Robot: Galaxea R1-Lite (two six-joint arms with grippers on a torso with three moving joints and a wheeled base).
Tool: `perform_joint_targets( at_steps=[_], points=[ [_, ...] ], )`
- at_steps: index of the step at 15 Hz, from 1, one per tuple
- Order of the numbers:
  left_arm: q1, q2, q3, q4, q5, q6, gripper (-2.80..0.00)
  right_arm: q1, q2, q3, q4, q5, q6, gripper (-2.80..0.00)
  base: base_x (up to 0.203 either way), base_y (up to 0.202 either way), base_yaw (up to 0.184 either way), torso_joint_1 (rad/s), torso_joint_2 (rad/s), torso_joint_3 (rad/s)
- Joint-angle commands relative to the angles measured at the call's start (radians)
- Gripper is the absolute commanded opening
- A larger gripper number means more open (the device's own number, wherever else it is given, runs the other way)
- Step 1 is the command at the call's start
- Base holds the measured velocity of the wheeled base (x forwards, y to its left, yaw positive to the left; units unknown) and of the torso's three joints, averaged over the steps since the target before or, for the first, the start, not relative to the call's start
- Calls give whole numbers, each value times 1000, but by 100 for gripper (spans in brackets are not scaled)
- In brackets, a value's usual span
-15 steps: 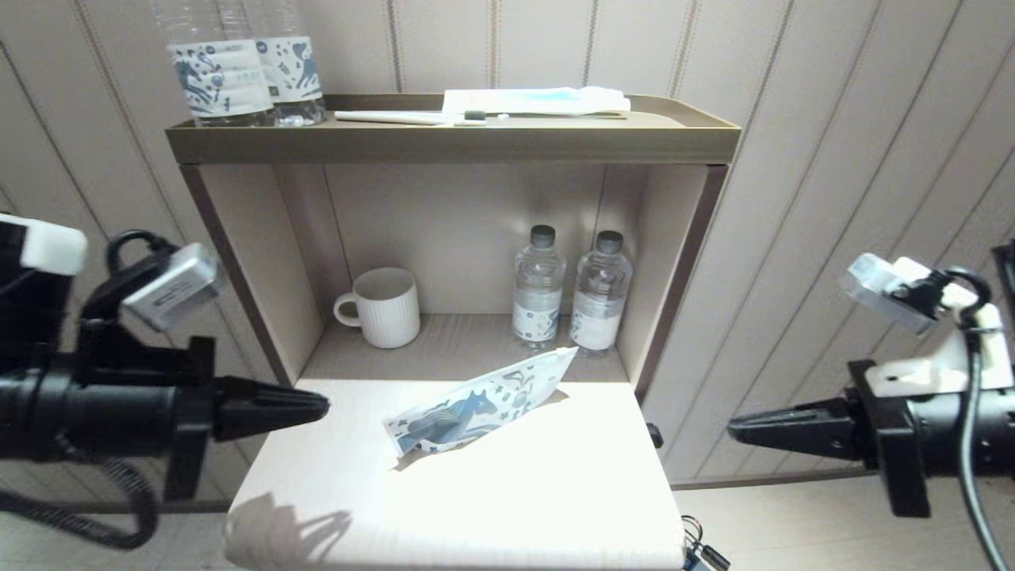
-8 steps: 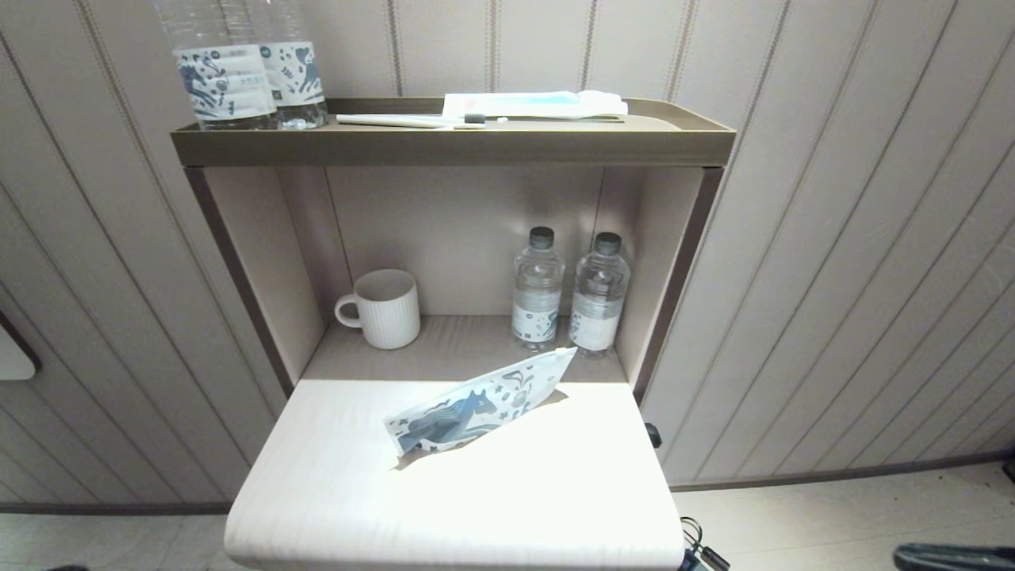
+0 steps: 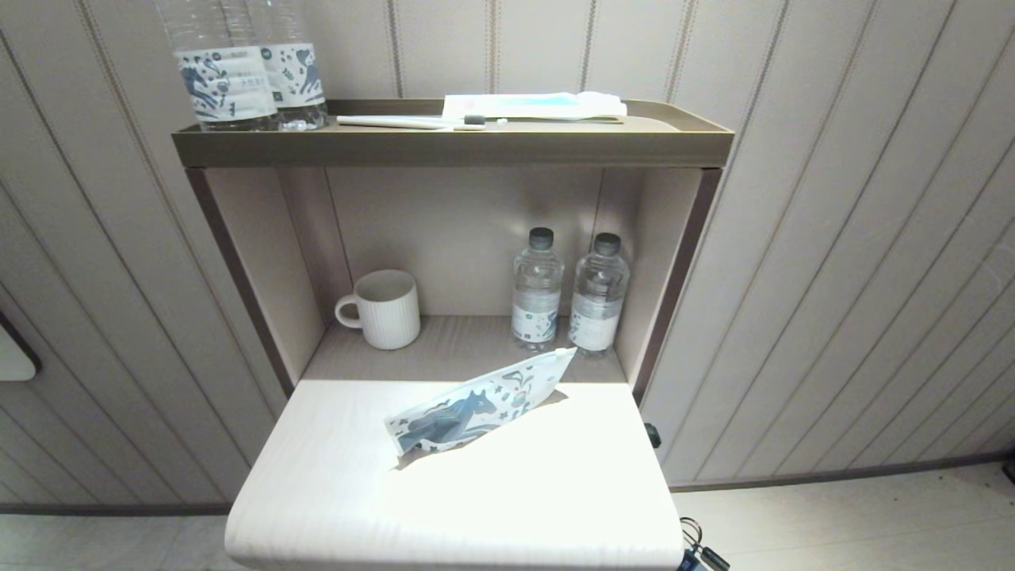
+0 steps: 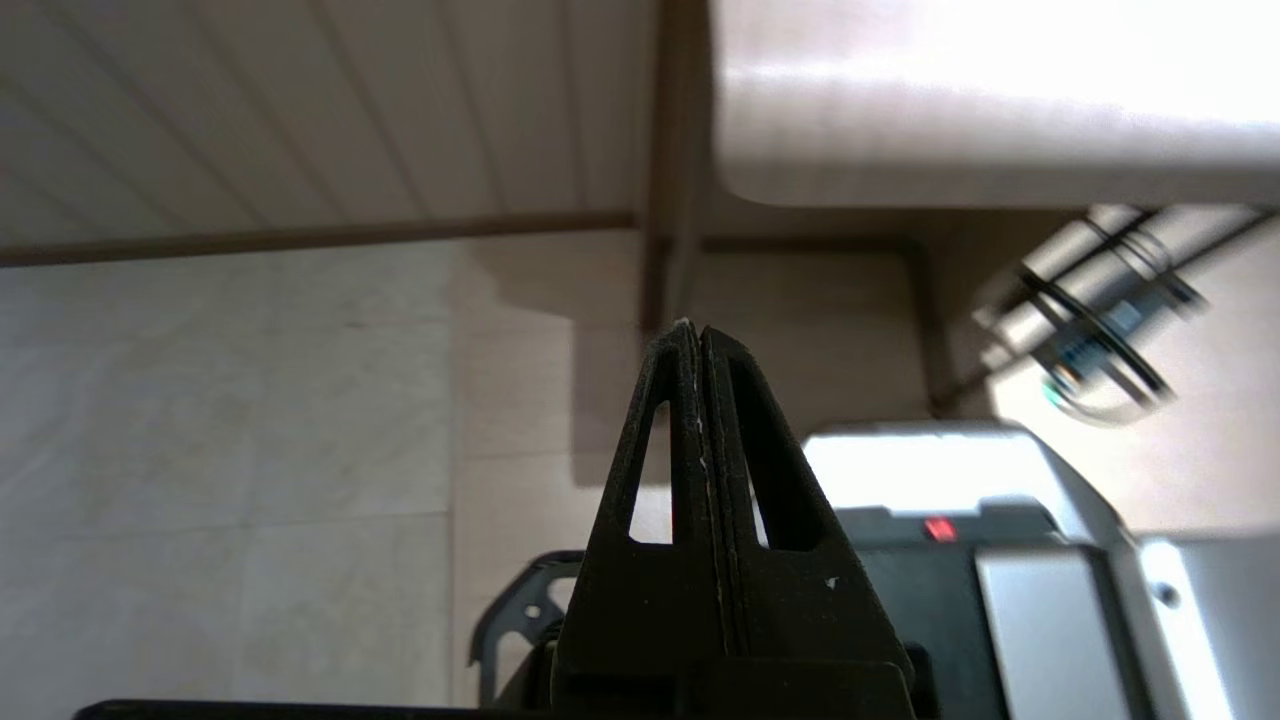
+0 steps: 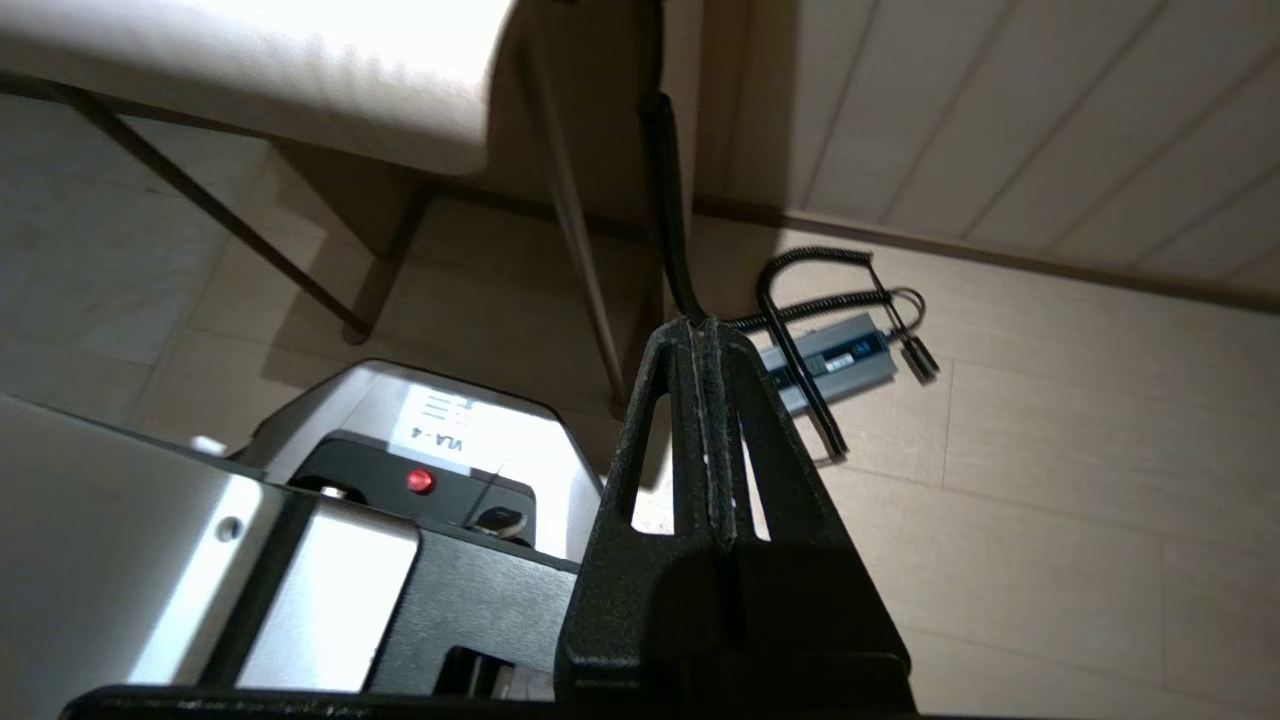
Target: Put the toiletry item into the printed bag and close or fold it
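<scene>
The printed bag (image 3: 476, 408), white with a dark-blue horse, lies tilted on the white table (image 3: 476, 507), its upper corner raised toward the open cabinet. The toiletry item is visible in the head view. Neither arm shows in the head view. My left gripper (image 4: 697, 325) is shut with nothing in it, low beside the table's edge (image 4: 950, 150) and over the floor. My right gripper (image 5: 700, 322) is also shut and empty, below the table on the other side.
A brown shelf tray (image 3: 452, 147) on top holds a white-handled toothbrush (image 3: 396, 120), a white-and-blue packet (image 3: 531, 103) and horse-labelled bottles (image 3: 238, 79). Inside the cabinet stand a mug (image 3: 386, 308) and two bottles (image 3: 538, 289). A coiled cable and power brick (image 5: 830, 360) lie on the floor.
Both arms, held up at the sides of the table a second ago, have dropped out of the head view. The bag has not moved.
</scene>
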Motion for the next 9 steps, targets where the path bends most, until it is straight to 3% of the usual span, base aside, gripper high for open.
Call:
perform_joint_targets(
  at_steps=[1, 3, 5, 6, 9],
  points=[
    [54, -112, 34, 3, 12, 20, -280, -11, -48, 84, -29, -29, -2, -280, 0, 0, 0, 0, 0, 0],
    [59, -216, 127, -23, 64, 50, -280, -13, -49, 193, -187, -78, -1, -280, 0, 0, 0, 0, 0, 0],
    [61, -259, 242, -158, 102, 91, -280, -12, -48, 304, -451, -132, -1, -280, 0, 0, 0, 0, 0, 0],
    [62, -262, 249, -167, 108, 100, -280, -12, -47, 338, -524, -146, -5, -280, 0, 0, 0, 0, 0, 0],
    [62, -264, 259, -170, 88, 98, -280, -10, -47, 332, -488, -81, 1, -280, 0, 0, 0, 0, 0, 0]
  ],
)
